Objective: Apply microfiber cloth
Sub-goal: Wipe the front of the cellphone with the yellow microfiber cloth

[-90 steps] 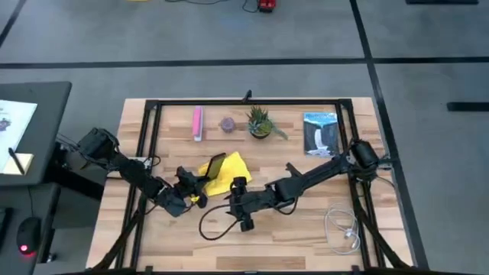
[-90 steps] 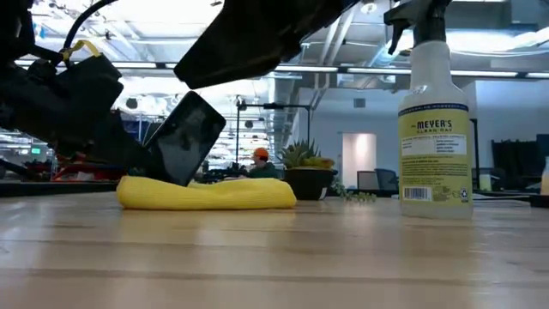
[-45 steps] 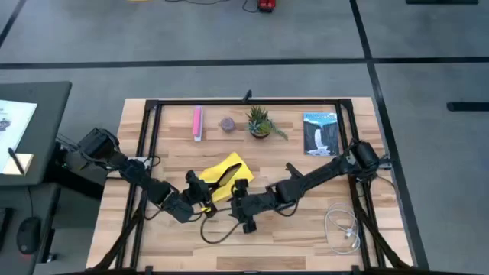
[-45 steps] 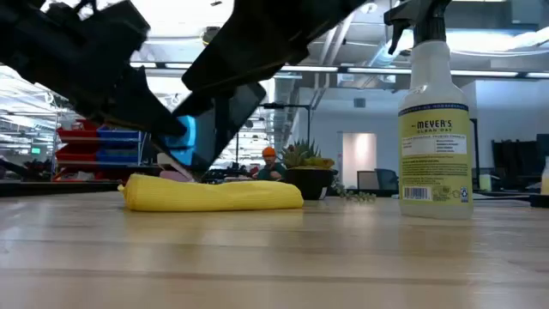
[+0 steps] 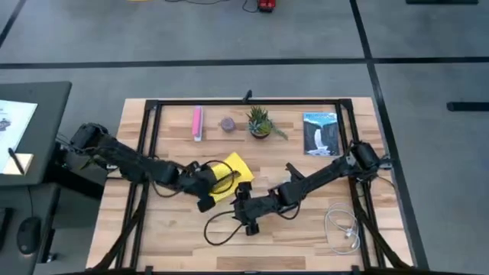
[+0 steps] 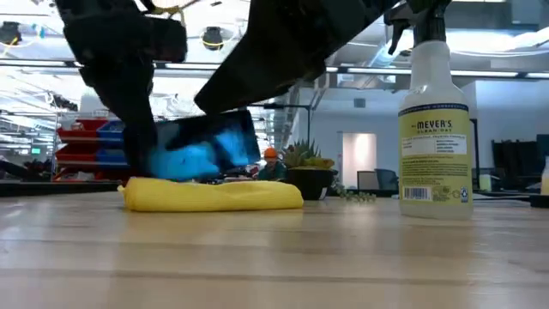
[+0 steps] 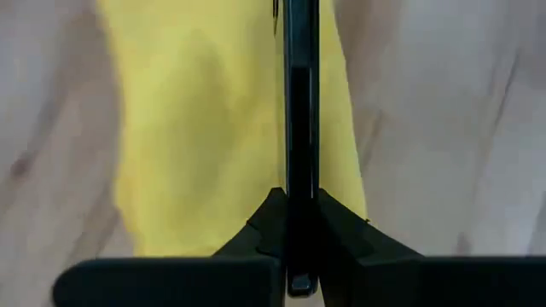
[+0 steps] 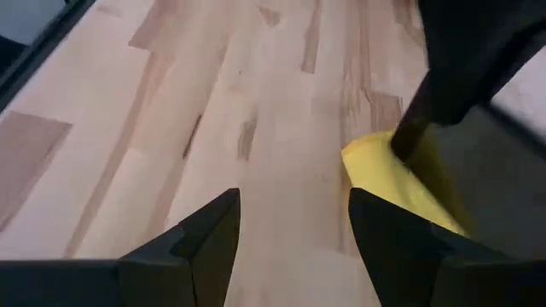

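The left gripper is clamping a black phone edge-on, directly above the yellow cloth lying on the table. Just beside it, the right gripper is hovering, fingers apart.

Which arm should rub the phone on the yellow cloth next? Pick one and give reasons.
Left. The left gripper is already shut on the phone, held edge-on right over the microfiber cloth. The right gripper is open and empty, beside the cloth's edge, so it would first need to take the phone.
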